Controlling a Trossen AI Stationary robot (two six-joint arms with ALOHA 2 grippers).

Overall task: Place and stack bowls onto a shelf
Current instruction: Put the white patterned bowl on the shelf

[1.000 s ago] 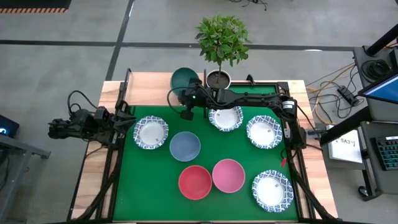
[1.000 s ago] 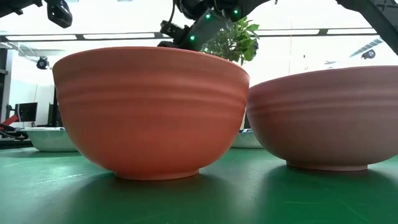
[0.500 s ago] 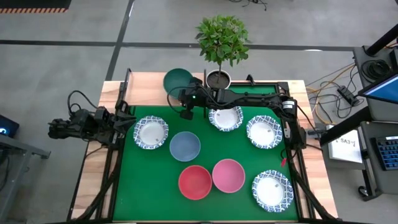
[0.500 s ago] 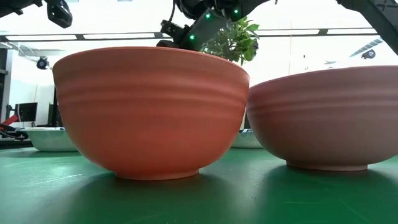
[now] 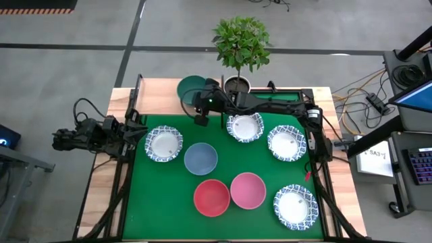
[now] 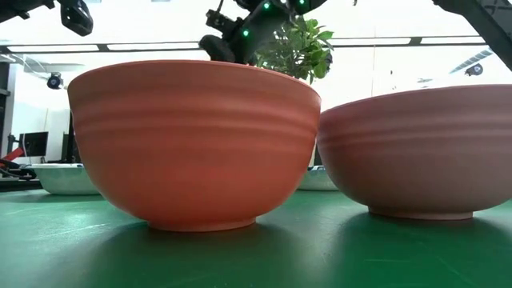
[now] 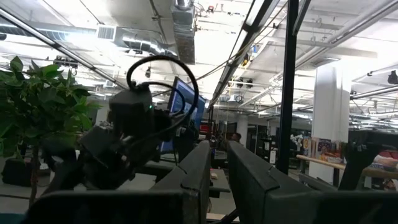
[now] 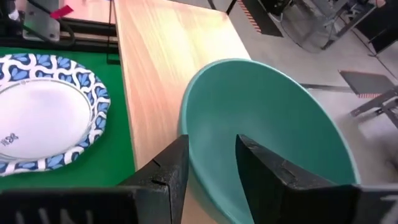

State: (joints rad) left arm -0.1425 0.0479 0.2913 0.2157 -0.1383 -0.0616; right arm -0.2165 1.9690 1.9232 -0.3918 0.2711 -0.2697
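The dark green bowl (image 5: 190, 88) (image 8: 267, 124) sits on the bare-wood shelf (image 8: 161, 68) at the table's far edge. My right gripper (image 5: 198, 99) (image 8: 211, 149) hovers open just above the bowl's near rim, one finger over its hollow and one outside, touching nothing that I can see. On the green mat (image 5: 155, 202) rest the blue bowl (image 5: 200, 158), the red bowl (image 5: 211, 197), the pink bowl (image 5: 248, 190) and several white bowls with blue-patterned rims (image 5: 164, 144). My left gripper (image 5: 137, 127) (image 7: 218, 162) waits at the table's left edge, its fingers nearly together with nothing between them.
A potted plant (image 5: 237, 84) stands right beside the green bowl at the far edge, close to my right arm. In the low view the red bowl (image 6: 196, 144) and the pink bowl (image 6: 420, 152) fill the foreground. Bare wood shows left of the green bowl.
My right gripper has opened, let go of the dark green bowl and risen a little. The bowl has shifted slightly toward the table's left edge and now rests on the shelf.
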